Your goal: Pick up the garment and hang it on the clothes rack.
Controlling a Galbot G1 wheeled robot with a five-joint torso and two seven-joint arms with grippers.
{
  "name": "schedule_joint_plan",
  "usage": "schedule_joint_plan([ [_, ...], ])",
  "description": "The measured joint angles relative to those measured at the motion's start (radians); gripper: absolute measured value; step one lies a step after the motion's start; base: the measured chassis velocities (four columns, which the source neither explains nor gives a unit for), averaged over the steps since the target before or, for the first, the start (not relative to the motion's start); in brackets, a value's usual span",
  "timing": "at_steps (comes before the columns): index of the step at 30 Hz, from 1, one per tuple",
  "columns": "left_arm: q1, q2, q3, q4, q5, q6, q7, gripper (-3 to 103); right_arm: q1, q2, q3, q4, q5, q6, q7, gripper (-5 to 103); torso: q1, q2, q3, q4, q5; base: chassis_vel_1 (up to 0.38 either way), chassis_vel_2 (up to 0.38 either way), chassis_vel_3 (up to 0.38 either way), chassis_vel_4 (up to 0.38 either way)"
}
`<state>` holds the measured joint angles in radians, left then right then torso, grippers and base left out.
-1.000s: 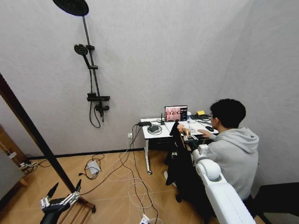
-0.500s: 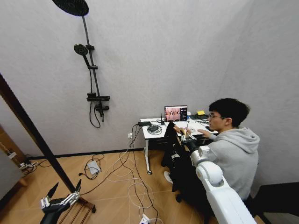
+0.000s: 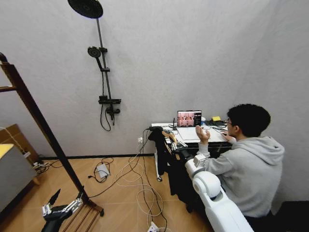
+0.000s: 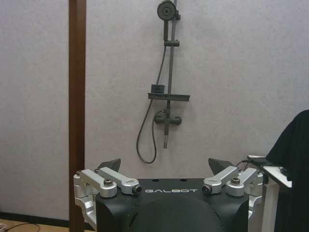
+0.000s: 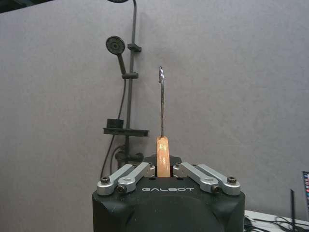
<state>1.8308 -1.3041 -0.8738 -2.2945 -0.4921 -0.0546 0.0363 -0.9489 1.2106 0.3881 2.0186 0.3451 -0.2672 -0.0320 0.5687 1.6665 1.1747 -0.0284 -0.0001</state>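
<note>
My right claw (image 5: 164,170) is clamped on the wooden hanger (image 5: 162,154) so the black top (image 3: 163,150) hangs free out ahead by the desk (image 3: 190,135) — the rack (image 3: 34,116) (far left) awaits — while my left claw (image 4: 164,169) idles wide, low.
</note>
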Motion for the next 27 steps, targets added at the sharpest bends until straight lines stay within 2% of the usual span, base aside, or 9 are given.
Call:
schedule_joint_plan([
  [2,0.000,0.000,0.000,0.000,0.000,0.000,0.000,100,-0.002,0.002,-0.006,0.000,-0.002,0.016,-0.004,10,0.000,0.000,0.000,0.0002,0.0000,0.105,0.095,0.104,0.087],
  [27,0.000,0.000,0.000,0.000,0.000,0.000,0.000,100,-0.056,0.023,-0.007,0.044,-0.009,0.022,0.003,10,0.000,0.000,0.000,0.0002,0.0001,0.120,0.114,0.126,0.117],
])
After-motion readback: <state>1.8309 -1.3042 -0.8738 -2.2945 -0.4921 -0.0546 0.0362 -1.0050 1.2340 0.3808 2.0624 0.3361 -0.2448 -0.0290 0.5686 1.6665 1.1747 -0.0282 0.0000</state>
